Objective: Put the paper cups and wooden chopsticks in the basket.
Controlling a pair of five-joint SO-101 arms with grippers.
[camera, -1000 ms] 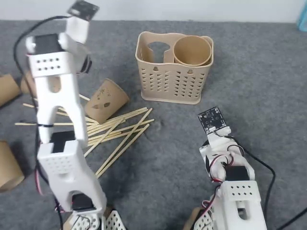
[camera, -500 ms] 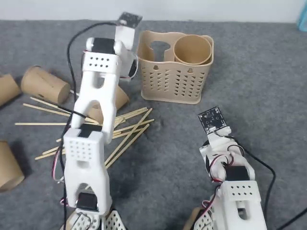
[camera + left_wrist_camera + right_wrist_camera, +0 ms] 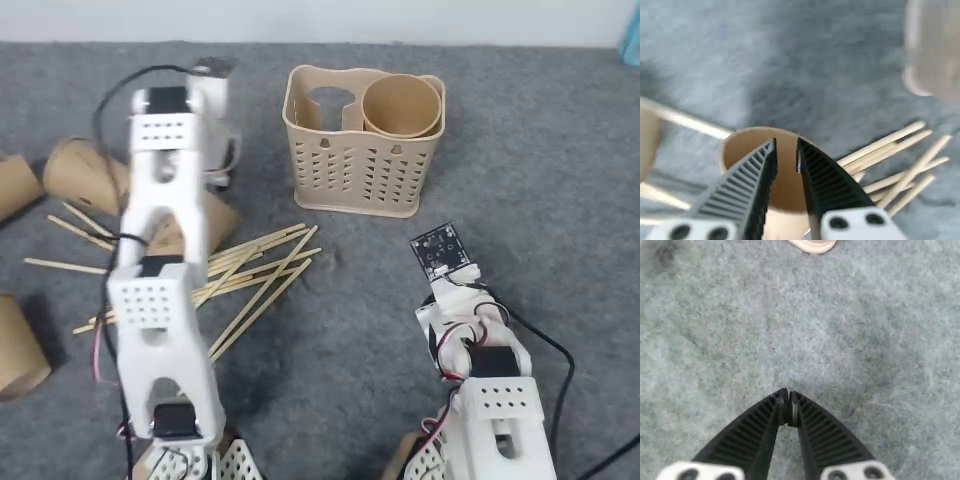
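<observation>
Paper cups come to five by my count. An upright cup (image 3: pixel 402 105) stands in the basket (image 3: pixel 350 175), in the compartment on the right arm's side. A tipped cup (image 3: pixel 225 218) lies half under the left arm (image 3: pixel 160 200). A third cup (image 3: pixel 80 172) lies on its side out past that arm, away from the basket. An edge cup (image 3: pixel 12 185) and a near cup (image 3: pixel 18 350) are both cut off at the border of the high view. (A brown scrap by the right arm's base may be a sixth; I cannot tell.)

The chopsticks (image 3: pixel 265 262) overlap too much for an exact count: at least six fan out between the tipped cup and the open floor, and about three lie loose on the far side of the left arm.

The left gripper (image 3: pixel 786 145) hangs over the mouth of the tipped cup (image 3: pixel 737 150), its jaws parted by a narrow slit with nothing between them. The right gripper (image 3: pixel 789 395) is closed tip to tip on nothing, over bare grey mat (image 3: pixel 865 330).

That mat (image 3: pixel 540 200) lies open between the basket and the right arm (image 3: pixel 485 380), and out to the side of the basket.
</observation>
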